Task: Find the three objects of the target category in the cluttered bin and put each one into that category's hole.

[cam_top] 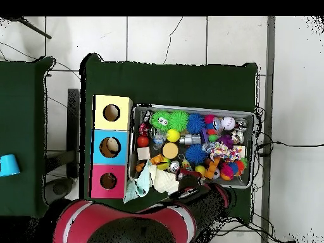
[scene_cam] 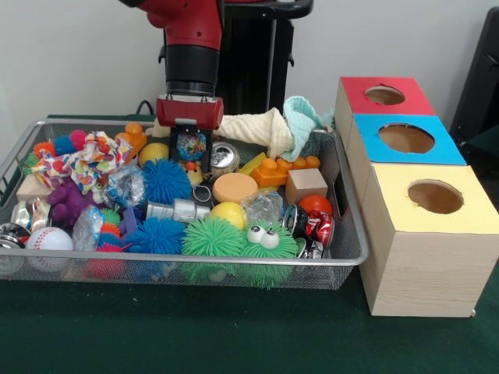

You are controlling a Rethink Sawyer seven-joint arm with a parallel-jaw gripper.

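The silver wire bin (scene_cam: 195,259) is full of mixed toys, balls, cans and blocks; it also shows in the overhead view (cam_top: 190,107). My gripper (scene_cam: 190,148) hangs over the bin's far middle, just above the clutter. Its black fingers (scene_cam: 178,144) are closed on a small clear ball with coloured specks (scene_cam: 191,145). The red-panelled hole (scene_cam: 384,95) tops the farthest wooden box, to the right of the bin. In the overhead view that hole (cam_top: 108,181) is the one nearest my base, and the arm hides the gripper.
The blue-panelled hole (scene_cam: 405,139) and yellow-panelled hole (scene_cam: 435,196) stand in front of the red one. A cream and mint cloth (scene_cam: 273,128) drapes over the bin's far rim. Crushed cans (scene_cam: 312,226), fuzzy green balls (scene_cam: 212,236), spiky blue balls (scene_cam: 166,181) and a wooden cube (scene_cam: 306,185) lie inside.
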